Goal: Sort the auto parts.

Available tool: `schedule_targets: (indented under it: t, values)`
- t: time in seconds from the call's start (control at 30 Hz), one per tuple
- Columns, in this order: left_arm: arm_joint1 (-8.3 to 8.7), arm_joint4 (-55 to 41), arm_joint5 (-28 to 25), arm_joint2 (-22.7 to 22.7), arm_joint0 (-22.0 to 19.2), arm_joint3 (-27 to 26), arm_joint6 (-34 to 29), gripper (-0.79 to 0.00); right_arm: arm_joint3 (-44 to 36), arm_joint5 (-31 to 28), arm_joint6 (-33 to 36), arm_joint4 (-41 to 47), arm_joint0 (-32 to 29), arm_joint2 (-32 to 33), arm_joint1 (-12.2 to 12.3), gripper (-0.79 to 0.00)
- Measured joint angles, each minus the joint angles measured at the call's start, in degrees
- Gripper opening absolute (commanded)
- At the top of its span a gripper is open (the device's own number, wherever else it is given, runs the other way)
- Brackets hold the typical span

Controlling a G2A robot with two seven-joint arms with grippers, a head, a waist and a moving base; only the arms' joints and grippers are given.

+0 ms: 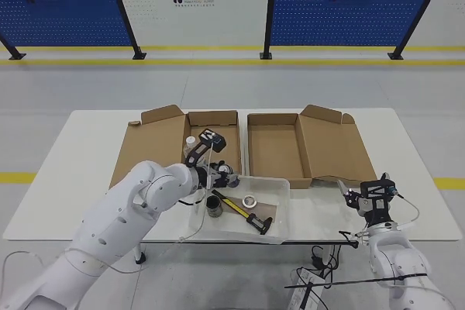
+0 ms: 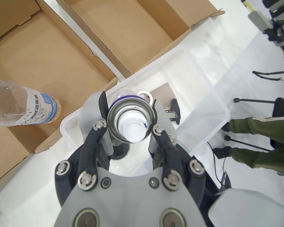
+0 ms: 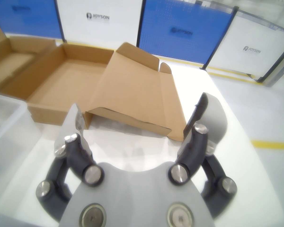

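Two cardboard boxes lie open side by side at the back of the table [image 1: 62,170], and the left box [image 1: 151,143] has a plastic bottle [image 2: 26,112] standing in it. Just in front, the left gripper [image 2: 129,106] is clamped around a metal spray can [image 2: 130,124], holding it over the clear bin [image 2: 203,76] at the corner nearest that box. Near the table's right front edge, the right gripper [image 3: 139,106] hangs with its jaws spread wide.

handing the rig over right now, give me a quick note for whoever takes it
Left gripper: fingers shut on a spray can, held over the clear bin's corner next to the left box.
Right gripper: open, holding nothing, over the table.
Done: bottle stands in the left box.
Left: place the spray can; dark can, yellow tool, ring and flat brown piece sit in the bin.
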Motion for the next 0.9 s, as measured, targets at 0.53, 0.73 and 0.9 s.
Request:
schedule_targets:
  t: [0.53, 0.73, 0.9]
  values:
    - [-1.79, 7.8, 6.8, 1.7, -1.9, 2.3, 3.1, -0.785, 0.0, 0.0, 0.0, 0.0, 0.0, 0.0, 0.0, 0.000]
    - [-2.42, 9.7, 9.5, 1.8, -2.6, 3.0, 2.4, -0.785, 0.0, 0.0, 0.0, 0.0, 0.0, 0.0, 0.0, 0.000]
    - [-2.47, 9.6, 9.5, 1.7, -2.6, 3.1, 2.5, -0.785, 0.0, 0.0, 0.0, 0.0, 0.0, 0.0, 0.0, 0.000]
